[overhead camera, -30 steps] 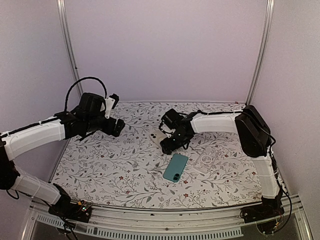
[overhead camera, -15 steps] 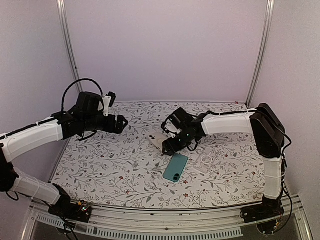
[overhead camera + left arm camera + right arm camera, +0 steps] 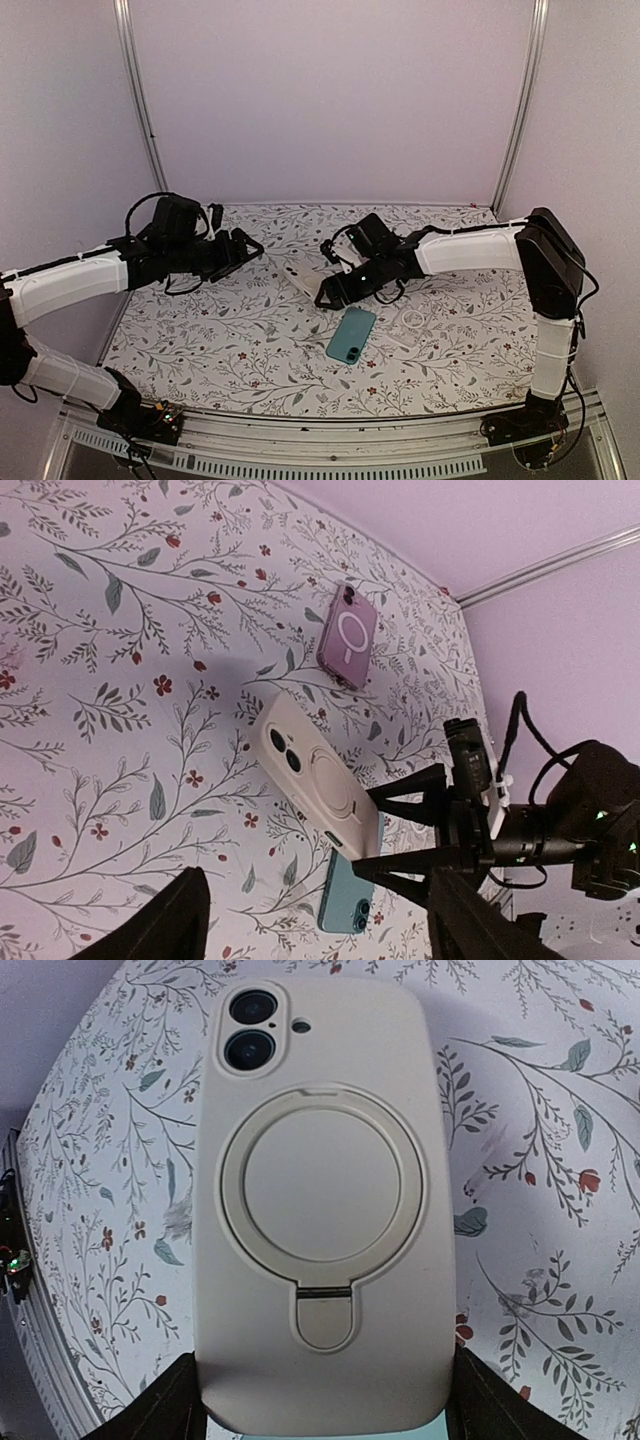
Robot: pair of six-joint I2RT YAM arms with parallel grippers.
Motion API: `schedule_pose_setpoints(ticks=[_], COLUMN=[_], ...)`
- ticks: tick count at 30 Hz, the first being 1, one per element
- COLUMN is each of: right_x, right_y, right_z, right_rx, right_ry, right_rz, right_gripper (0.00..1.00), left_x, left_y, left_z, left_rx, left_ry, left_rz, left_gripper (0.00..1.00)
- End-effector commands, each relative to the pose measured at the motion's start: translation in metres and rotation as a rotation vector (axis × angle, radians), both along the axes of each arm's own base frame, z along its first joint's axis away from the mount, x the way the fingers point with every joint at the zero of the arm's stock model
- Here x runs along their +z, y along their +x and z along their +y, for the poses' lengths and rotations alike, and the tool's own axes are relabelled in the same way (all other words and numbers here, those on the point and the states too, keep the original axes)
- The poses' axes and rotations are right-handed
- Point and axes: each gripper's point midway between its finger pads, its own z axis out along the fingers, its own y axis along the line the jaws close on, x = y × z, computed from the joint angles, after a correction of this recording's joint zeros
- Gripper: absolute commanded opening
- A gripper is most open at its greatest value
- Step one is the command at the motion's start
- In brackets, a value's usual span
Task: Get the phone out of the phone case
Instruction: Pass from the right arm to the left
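Pinching the cream ring-backed phone case (image 3: 320, 1210), phone (image 3: 250, 1028) inside, in my right gripper (image 3: 320, 1398) above the table's (image 3: 200, 345) middle, I judge my spread-fingered left gripper (image 3: 315, 925) must next grip its free camera end.

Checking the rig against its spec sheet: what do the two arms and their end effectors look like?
Left arm and right arm both have white covered links with black joints. The left end effector and right end effector are black. A black cable loops out at the left wrist.
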Motion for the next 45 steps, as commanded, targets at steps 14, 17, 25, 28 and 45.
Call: schedule_pose_setpoints(ticks=[14,17,25,28,45], right_x=[0.147,0.149,0.150,0.154,0.145], right_y=[-0.031,-0.032,-0.034,-0.034,-0.028], right_z=[0.035,0.036,0.038,0.038,0.036], right_rx=[0.151,0.156,0.168,0.170,0.138], right_ry=[0.458,0.469,0.484,0.492,0.428], right_rz=[-0.049,-0.045,-0.039,-0.042,-0.110], right_gripper=[0.34,0.34,0.34,0.34,0.33], left_x=[0.044,0.052,0.058,0.051,0.052], left_y=[0.014,0.015,0.017,0.018,0.021], left_z=[-0.011,-0.013,-0.012,-0.014,-0.030], left_rx=[0.103,0.095,0.114,0.117,0.066], left_ry=[-0.423,-0.448,-0.471,-0.460,-0.490], left_rz=[0.027,0.008,0.006,0.037,0.062], left_gripper=[0.66,0.65,0.53,0.51,0.33])
